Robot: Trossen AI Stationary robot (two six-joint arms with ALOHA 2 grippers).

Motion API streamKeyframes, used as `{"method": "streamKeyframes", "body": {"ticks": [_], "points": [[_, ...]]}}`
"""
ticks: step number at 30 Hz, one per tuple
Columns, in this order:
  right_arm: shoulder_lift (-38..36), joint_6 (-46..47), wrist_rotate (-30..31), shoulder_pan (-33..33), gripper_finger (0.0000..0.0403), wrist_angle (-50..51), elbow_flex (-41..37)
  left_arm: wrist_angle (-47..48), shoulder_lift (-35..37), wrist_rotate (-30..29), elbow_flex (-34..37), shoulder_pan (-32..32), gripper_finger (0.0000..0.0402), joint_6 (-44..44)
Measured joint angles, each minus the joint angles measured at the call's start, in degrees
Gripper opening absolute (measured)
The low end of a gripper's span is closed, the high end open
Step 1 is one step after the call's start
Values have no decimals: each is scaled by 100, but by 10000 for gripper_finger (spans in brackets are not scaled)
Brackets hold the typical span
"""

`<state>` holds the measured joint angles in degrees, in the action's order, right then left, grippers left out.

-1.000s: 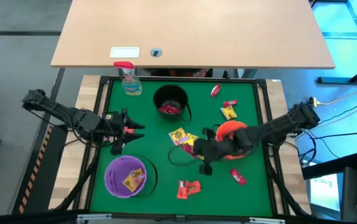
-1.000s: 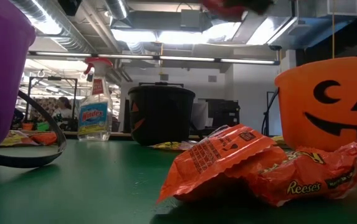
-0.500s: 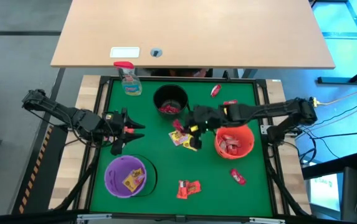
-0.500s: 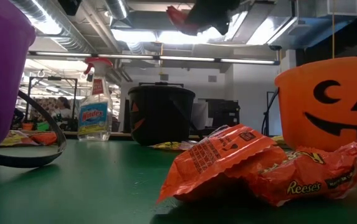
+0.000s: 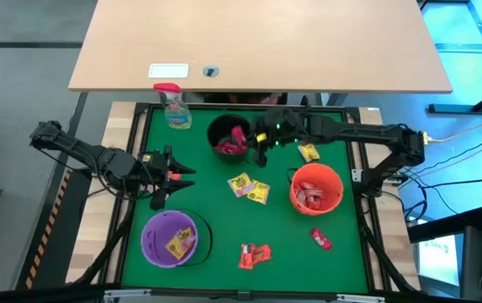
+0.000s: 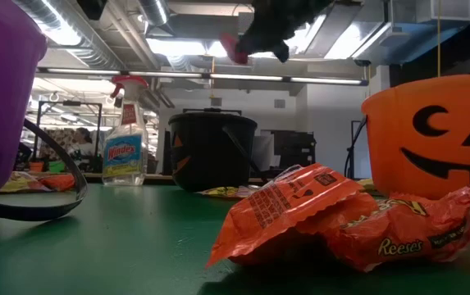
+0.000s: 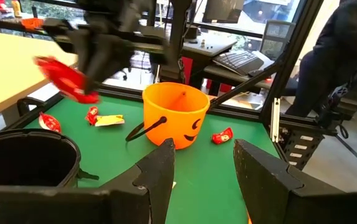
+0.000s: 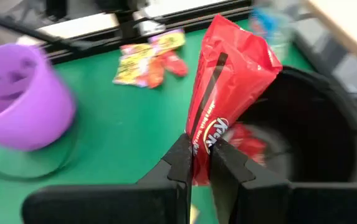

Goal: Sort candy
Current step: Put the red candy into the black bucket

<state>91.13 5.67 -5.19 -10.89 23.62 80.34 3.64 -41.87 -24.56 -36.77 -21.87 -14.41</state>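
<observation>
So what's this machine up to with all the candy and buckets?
It is sorting candy into buckets. The right gripper holds a red candy over the black bucket, which already has red ones inside. The left gripper waits open near the purple bucket. Other sweets lie on the green table.

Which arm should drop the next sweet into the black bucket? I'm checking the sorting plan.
The right. Its gripper is shut on a red candy right at the black bucket, which already holds red packets. The left gripper waits open near the purple bucket, holding nothing.
</observation>
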Motion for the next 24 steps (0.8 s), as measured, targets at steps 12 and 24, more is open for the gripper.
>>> {"method": "streamKeyframes", "body": {"ticks": [12, 24], "points": [[370, 172, -598, -1115, 37, -1106, -271, 41, 0, -182, 2, -2, 156, 142], [826, 188, -852, -1164, 61, -1451, -271, 70, 0, -188, 2, -1, 156, 111]]}}
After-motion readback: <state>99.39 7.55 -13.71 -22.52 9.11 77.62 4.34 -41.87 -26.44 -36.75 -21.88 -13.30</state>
